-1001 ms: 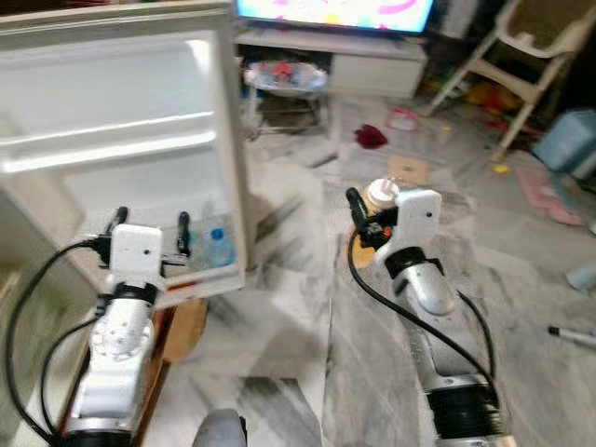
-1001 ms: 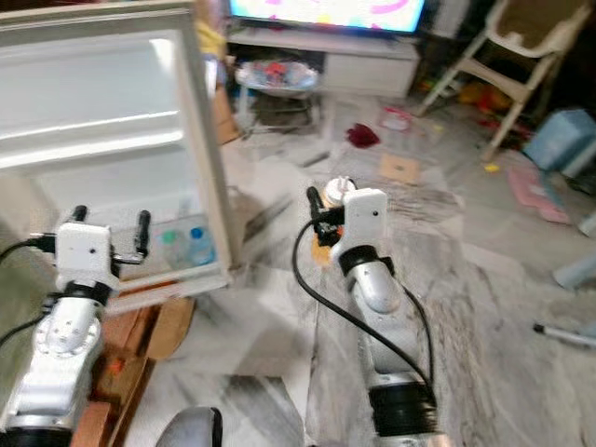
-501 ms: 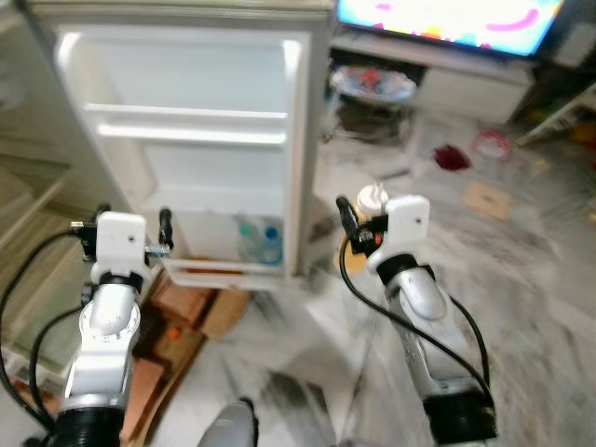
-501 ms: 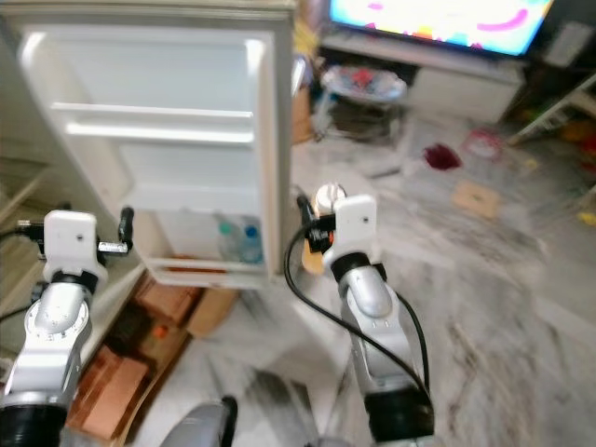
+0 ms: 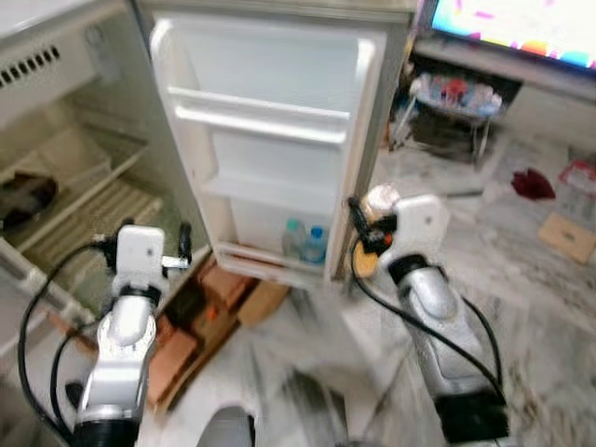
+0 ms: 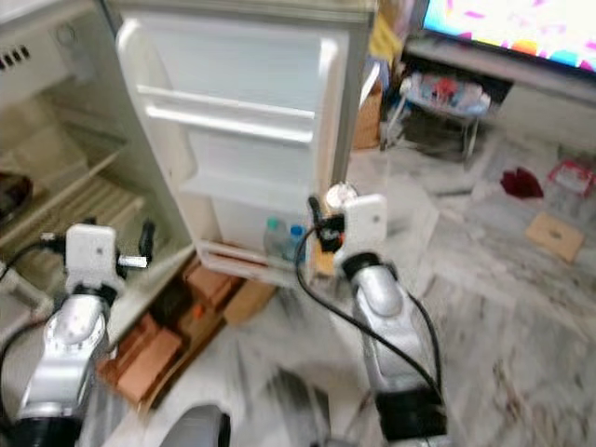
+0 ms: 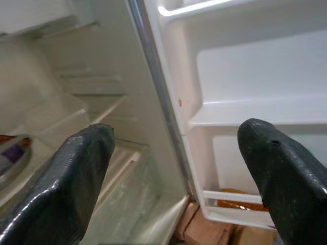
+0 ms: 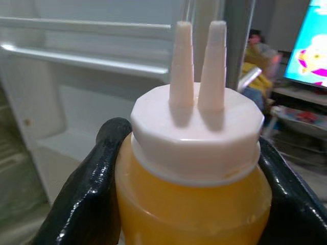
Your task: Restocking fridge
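Right tool point(image 8: 189, 204) clamped on a yellow sauce bottle point(image 8: 191, 194), fingers point(image 8: 84, 204) on both sides of the body just under the white twin-nozzle cap point(image 8: 196, 127). In the head views the bottle is held upright in front of the robot, near the free edge of the open fridge door point(image 5: 279, 149), at the level of the door's bottom shelf.

Left tool point(image 7: 179, 168) spread wide, holding nothing, low at the left near the bottom of the fridge cabinet point(image 5: 65, 177). Its wrist camera looks at the hinge line between cabinet and door.

Cardboard boxes point(image 5: 214, 307) on the floor point(image 5: 521, 307) under the door, just beyond the left tool.

Door swung fully open, inner side facing the robot. Bottom door shelf holds two water bottles point(image 5: 304, 242) side by side; the upper door shelves look bare. Cabinet to the left: ribbed shelves, and a dark item point(image 5: 23, 196) at the far left that I can't identify.

Far right: TV point(image 5: 521, 23) with a bright picture, a small wire rack point(image 5: 452, 102) with stuff on it below, and bits of red and tan clutter on the marble floor.
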Robot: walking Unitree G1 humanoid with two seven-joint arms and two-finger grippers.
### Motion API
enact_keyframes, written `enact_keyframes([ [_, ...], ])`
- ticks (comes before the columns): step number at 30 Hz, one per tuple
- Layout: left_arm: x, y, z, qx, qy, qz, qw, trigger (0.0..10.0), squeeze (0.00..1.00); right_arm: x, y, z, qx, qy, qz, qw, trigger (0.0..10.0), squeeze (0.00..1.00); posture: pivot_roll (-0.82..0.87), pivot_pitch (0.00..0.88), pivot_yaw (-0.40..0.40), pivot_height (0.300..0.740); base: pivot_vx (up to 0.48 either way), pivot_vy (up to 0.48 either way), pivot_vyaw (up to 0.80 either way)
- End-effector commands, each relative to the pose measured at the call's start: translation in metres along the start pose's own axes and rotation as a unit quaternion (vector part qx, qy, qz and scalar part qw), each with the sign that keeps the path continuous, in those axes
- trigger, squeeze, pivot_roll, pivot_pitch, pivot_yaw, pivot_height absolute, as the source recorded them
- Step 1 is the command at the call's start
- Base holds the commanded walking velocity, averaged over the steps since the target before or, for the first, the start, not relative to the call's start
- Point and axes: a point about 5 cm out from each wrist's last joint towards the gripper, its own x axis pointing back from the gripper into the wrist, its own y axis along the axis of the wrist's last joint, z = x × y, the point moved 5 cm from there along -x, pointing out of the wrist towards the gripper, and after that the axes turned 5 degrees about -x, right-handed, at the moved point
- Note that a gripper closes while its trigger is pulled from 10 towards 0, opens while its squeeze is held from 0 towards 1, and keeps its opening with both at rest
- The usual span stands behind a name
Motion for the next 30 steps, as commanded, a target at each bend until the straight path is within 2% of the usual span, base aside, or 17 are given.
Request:
enact_keyframes([
  [1,-0.001,0.001,0.003,-0.001,-0.005,0.002,1.000,10.0,0.00,-0.001,0.002,0.008,-0.009,0.007,-0.004,1.000,10.0,0.00,0.05,0.068,-0.056,0.740,0.000,0.480,0.00],
  [11,0.001,0.012,-0.005,-0.002,-0.040,-0.024,0.999,10.0,0.00,0.000,-0.002,0.009,-0.011,0.006,0.003,1.000,10.0,0.00,0.06,0.077,-0.054,0.740,0.000,0.467,0.00],
  [16,0.000,0.014,-0.006,0.003,-0.040,-0.025,0.999,10.0,0.00,-0.001,-0.002,0.008,-0.009,0.004,0.002,1.000,10.0,0.00,0.06,0.079,-0.055,0.740,0.307,0.323,0.00],
  [26,0.002,0.022,-0.019,0.012,-0.069,-0.046,0.996,10.0,0.00,-0.001,-0.001,0.006,-0.007,0.003,0.002,1.000,10.0,0.00,0.05,0.078,-0.054,0.740,0.000,0.000,0.00],
  [30,0.002,0.023,-0.020,0.013,-0.074,-0.049,0.996,10.0,0.00,-0.002,-0.001,0.006,-0.005,0.004,0.002,1.000,10.0,0.00,0.05,0.076,-0.059,0.740,0.337,0.000,0.00],
])
